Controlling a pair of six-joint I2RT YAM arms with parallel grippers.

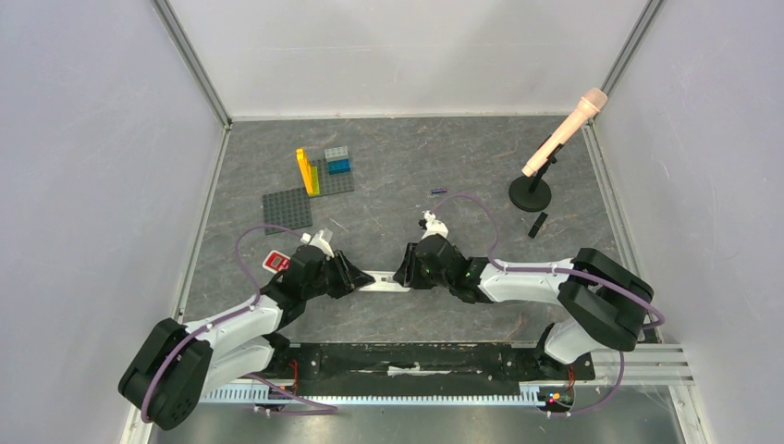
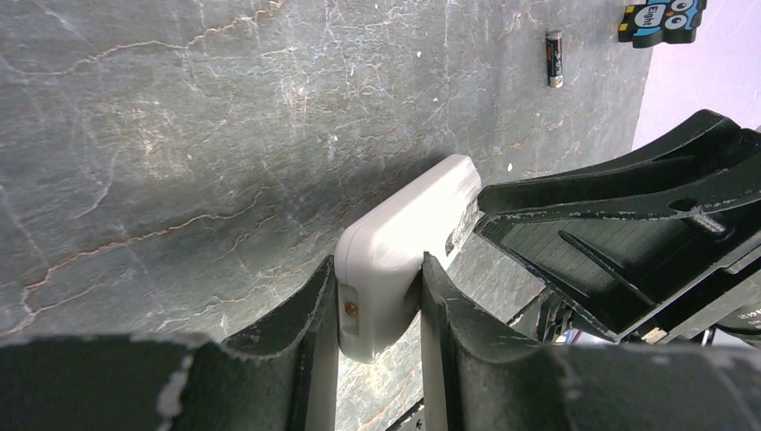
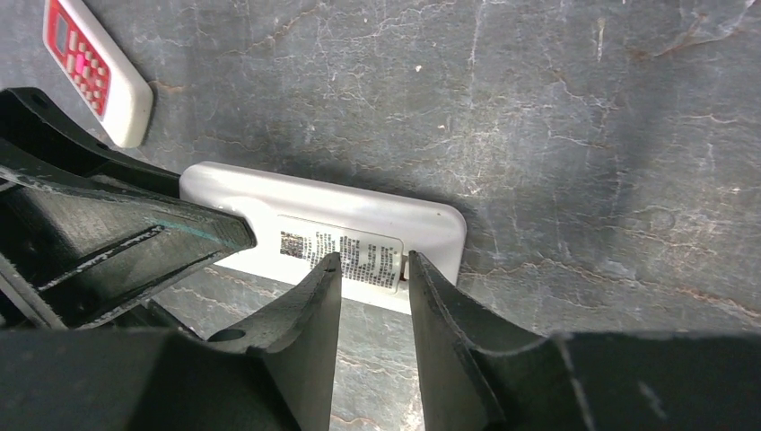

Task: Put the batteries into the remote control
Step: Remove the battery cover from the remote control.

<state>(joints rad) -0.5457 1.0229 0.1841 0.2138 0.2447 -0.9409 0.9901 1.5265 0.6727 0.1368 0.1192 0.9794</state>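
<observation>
A white remote control [image 1: 384, 281] lies back up on the table between my two grippers. My left gripper [image 1: 354, 275] is shut on its left end, and the left wrist view [image 2: 377, 269] shows both fingers pressed against the remote [image 2: 408, 233]. My right gripper [image 1: 405, 269] is at the remote's other end. In the right wrist view [image 3: 375, 269] its fingers stand a little apart with nothing between them, tips at the printed label on the remote [image 3: 341, 233]. One slim dark battery [image 1: 438, 191] lies farther back, also in the left wrist view [image 2: 555, 58]. The other batteries are out of view.
A small red-and-white remote [image 1: 275, 262] lies left of my left gripper, also in the right wrist view [image 3: 94, 72]. Grey building plates with coloured bricks [image 1: 310, 185] sit at the back left. A microphone on a round stand [image 1: 545, 157] stands at the back right, a small black piece [image 1: 537, 225] near it.
</observation>
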